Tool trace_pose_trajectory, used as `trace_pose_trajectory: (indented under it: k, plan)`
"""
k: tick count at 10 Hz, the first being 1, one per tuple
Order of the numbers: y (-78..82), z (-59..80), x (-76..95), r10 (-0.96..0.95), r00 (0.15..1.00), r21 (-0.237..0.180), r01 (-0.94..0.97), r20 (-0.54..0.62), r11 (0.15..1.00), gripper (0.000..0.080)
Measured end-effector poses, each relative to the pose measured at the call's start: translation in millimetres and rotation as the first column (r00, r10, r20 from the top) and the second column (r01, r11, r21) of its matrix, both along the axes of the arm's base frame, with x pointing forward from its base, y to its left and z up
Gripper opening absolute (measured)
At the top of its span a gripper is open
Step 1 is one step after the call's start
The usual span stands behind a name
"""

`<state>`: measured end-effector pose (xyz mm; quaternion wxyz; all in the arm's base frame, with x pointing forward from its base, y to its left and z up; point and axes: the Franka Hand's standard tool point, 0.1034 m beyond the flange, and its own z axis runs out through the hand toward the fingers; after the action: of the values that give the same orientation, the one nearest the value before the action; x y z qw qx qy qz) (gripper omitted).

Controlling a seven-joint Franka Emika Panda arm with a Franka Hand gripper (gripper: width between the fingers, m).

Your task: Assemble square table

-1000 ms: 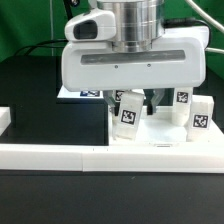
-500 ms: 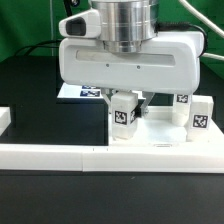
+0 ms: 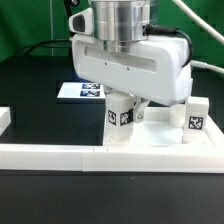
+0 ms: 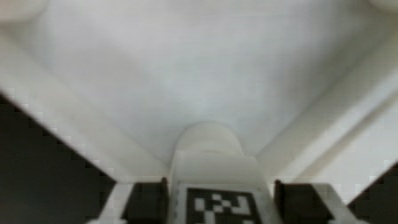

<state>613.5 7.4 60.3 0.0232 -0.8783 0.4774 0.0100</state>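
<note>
- the end effector (image 3: 128, 103) is clamped on a short white tagged plastic leg (image 3: 122, 113), held upright.
- it hangs over the white square plastic tabletop slab (image 3: 155, 132), on the black desk (image 3: 40, 90).
- another short white tagged leg (image 3: 195, 120) stands at the exterior view's right.

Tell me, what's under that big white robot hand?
Under the gripper stands a short white tagged leg, on the white tabletop. The leg's top shows below the gripper body, and the fingers can be seen holding the leg.

Around my black table (image 3: 40, 80) the backdrop (image 3: 30, 20) is green; the low white border wall (image 3: 60, 154) edges its front.
</note>
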Motion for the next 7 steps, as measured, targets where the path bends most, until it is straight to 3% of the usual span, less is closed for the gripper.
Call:
trace_pose_trajectory:
  k: [2, 4, 6, 7]
  plan:
    - [1.6, -0.2, 3.7, -0.318, 0.948, 0.039, 0.318, 0.004, 0.947, 0.0286]
    - [2.5, 0.2, 8.9, -0.614, 0.789, 0.121, 0.611, -0.019, 0.782, 0.0286]
    - [3.1, -0.4, 8.7, -0.734, 0.677, 0.130, 0.734, -0.052, 0.667, 0.0286]
    - [3.3, -0.7, 8.5, -0.730, 0.681, 0.129, 0.729, -0.051, 0.672, 0.0286]
